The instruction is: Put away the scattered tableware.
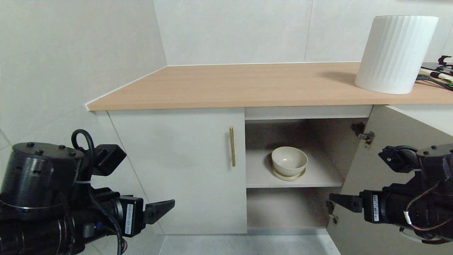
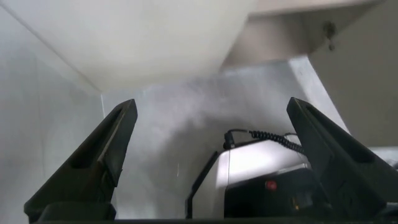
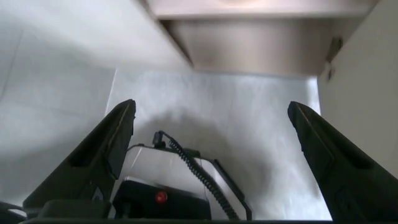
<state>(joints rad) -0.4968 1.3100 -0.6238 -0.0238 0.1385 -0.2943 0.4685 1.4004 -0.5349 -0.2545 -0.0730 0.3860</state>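
A cream bowl sits on a small plate on the middle shelf of the open cabinet, seen in the head view. My left gripper hangs low at the left, in front of the shut cabinet door, well away from the bowl. My right gripper hangs low at the right, beside the open door. In the left wrist view the left gripper stands open with nothing between its fingers. The right gripper in the right wrist view is open too and holds nothing.
A wooden countertop runs above the cabinet, with a white ribbed cylinder and some utensils at its right end. The left door with a gold handle is shut. The lower shelf is bare. Tiled wall stands at the left.
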